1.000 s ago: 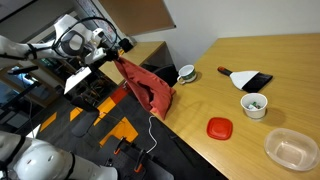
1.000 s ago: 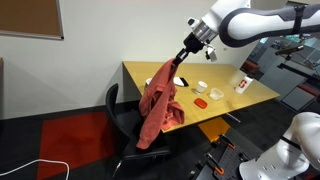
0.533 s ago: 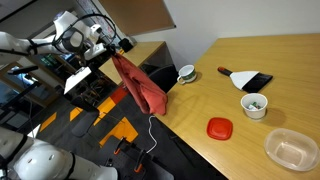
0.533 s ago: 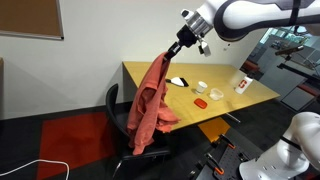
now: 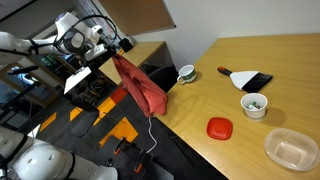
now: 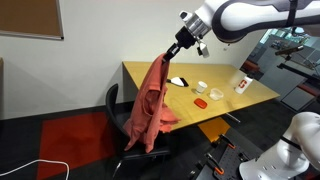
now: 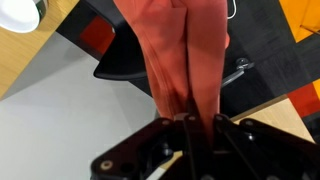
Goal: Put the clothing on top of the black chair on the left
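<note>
A red-pink piece of clothing (image 6: 150, 100) hangs from my gripper (image 6: 172, 50) in both exterior views (image 5: 140, 85). My gripper (image 5: 118, 52) is shut on its top edge and holds it up in the air. The cloth dangles over the black chair (image 6: 118, 115) beside the wooden table's end, its lower end reaching the seat area. In the wrist view the clothing (image 7: 185, 50) runs down from my shut jaws (image 7: 190, 120) toward the black chair seat (image 7: 125, 65) below.
The wooden table (image 6: 225, 105) holds a red lid (image 5: 220, 128), a white bowl (image 5: 254, 105), a clear container (image 5: 291, 148), a cup (image 5: 186, 73) and a black dustpan (image 5: 250, 80). Orange and black floor mats (image 5: 110, 125) lie beside the chair.
My gripper lifted the clothing higher and moved it away from the table toward the chair a second ago. Since half a second ago my gripper has kept moving slowly with the clothing.
</note>
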`<state>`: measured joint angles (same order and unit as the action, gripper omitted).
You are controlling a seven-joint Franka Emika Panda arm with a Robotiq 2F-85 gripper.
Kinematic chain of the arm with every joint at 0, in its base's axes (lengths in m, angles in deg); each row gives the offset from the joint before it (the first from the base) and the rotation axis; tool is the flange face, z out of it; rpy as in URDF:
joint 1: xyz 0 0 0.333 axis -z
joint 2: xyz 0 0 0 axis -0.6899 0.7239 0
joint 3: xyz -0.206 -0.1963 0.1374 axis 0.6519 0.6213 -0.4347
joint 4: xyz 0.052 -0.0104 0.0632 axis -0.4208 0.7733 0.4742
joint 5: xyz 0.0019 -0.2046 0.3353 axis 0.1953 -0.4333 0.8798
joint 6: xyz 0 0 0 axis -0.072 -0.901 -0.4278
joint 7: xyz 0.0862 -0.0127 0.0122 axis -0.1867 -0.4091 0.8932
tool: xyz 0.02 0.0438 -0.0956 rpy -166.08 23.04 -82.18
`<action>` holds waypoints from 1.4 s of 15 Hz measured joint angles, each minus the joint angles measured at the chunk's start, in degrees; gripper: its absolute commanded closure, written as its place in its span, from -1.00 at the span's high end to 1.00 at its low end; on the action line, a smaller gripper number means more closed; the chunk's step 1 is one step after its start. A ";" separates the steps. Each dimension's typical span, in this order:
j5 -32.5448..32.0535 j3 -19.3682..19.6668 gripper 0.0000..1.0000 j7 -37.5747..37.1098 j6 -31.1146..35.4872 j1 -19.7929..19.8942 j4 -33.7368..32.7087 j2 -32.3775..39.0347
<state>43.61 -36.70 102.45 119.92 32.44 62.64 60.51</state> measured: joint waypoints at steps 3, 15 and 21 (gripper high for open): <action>2.67 -1.58 -0.98 2.55 5.81 -0.11 -2.14 2.88; 14.43 -9.66 -0.98 19.49 15.56 -0.14 -31.28 25.20; 13.22 -9.81 -0.98 19.74 13.77 -0.49 -38.38 34.26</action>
<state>56.83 -46.51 122.19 133.69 31.95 24.27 94.78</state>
